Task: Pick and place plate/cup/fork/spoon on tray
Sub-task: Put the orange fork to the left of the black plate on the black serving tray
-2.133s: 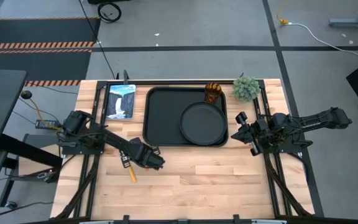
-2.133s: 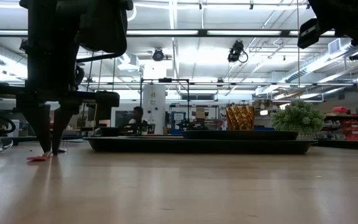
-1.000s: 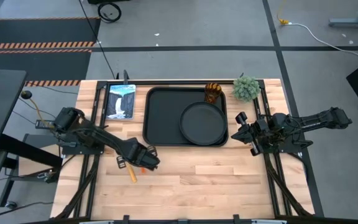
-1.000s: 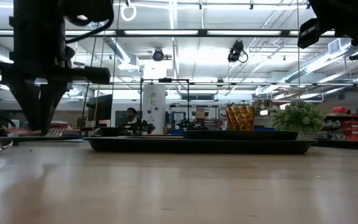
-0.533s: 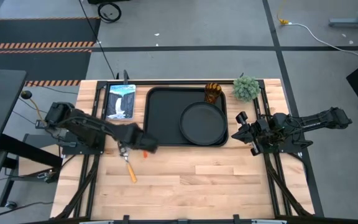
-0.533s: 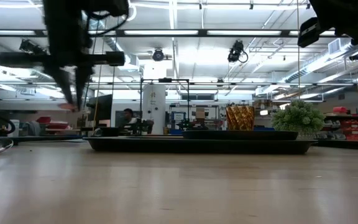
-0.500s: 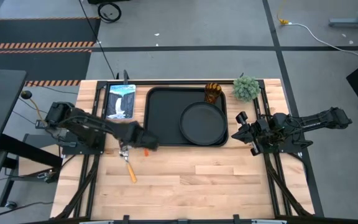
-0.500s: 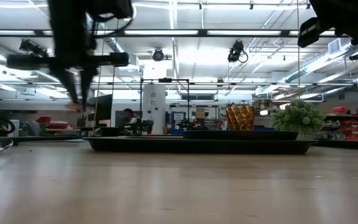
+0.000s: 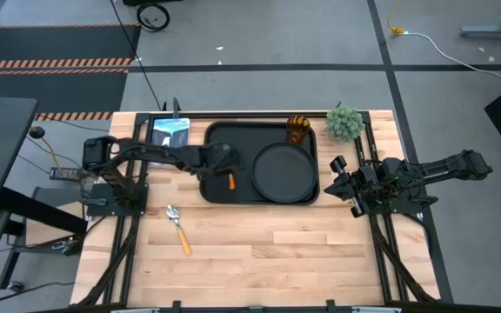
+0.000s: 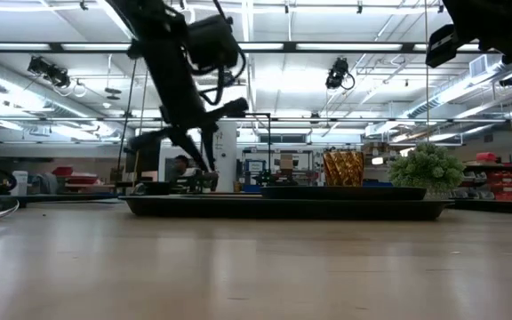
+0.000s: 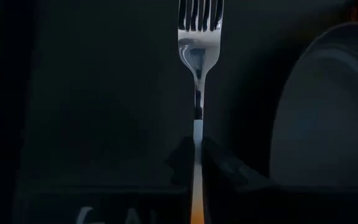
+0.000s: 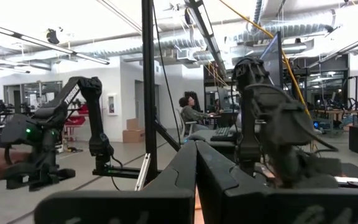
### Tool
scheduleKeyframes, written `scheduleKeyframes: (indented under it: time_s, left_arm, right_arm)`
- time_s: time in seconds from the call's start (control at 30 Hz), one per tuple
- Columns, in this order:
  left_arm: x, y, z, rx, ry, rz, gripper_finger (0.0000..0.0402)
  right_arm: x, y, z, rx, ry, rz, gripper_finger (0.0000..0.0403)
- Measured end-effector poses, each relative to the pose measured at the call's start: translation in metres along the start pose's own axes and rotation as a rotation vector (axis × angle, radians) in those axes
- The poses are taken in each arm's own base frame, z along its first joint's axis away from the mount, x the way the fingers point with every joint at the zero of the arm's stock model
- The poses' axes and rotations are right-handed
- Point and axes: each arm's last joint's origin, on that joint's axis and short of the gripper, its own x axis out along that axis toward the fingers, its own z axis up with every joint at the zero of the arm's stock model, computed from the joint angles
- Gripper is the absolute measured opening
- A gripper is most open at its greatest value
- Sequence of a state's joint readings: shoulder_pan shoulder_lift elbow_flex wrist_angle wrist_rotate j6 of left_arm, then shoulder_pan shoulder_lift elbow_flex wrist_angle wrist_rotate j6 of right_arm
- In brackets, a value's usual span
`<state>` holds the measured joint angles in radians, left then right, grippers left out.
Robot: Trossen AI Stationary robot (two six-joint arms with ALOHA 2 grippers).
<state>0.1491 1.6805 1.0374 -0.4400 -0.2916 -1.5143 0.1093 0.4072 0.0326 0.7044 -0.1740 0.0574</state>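
Note:
My left gripper (image 9: 225,170) is shut on the fork (image 9: 230,181), silver tines and an orange-red handle, above the left half of the black tray (image 9: 218,139). The wrist view shows the fork (image 11: 199,37) over the tray's floor, beside the round black plate (image 11: 328,112). The plate (image 9: 283,172) lies flat in the tray's right half. The amber cup (image 9: 297,129) stands in the tray's far right corner. The spoon (image 9: 177,228) lies on the wood near the tray's near left corner. My right gripper (image 12: 196,180) is shut and empty at the table's right edge (image 9: 337,180). My left gripper pinches the fork between its two fingers where the silver neck meets the orange handle (image 11: 196,134). The tines (image 11: 199,15) reach out past the fingertips and the handle end (image 11: 196,208) runs back between them. The fork is lifted clear of the tray.
A small green potted plant (image 9: 344,123) stands at the far right, just outside the tray. A picture book or tablet (image 9: 169,139) lies at the far left of the tray. Bare wood stretches along the near half of the table (image 9: 303,252).
My left gripper has risen off the wood beside the spoon with the fork shut in it. It has swung toward the table's far edge and right, and now stands over the tray's left half. The fork is lifted clear. The spoon has stayed in place.

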Motion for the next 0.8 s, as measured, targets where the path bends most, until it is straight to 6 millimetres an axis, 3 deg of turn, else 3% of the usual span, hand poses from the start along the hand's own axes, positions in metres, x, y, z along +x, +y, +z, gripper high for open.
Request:
scheduleKeyframes:
  time_s: [0.33,0.53,0.8]
  left_arm:
    - [0.033,-0.025,0.018,0.091,0.012,-0.033,0.0025]
    - [0.045,-0.038,0.022,0.161,0.059,0.056,0.0025]
    - [0.050,-0.034,0.014,0.185,0.113,0.125,0.0025]
  right_arm:
    - [0.000,0.000,0.000,-0.008,0.002,0.000,0.0009]
    - [0.000,0.000,0.000,-0.005,0.003,0.000,0.0009]
    - [0.000,0.000,0.000,-0.004,0.003,0.000,0.0009]
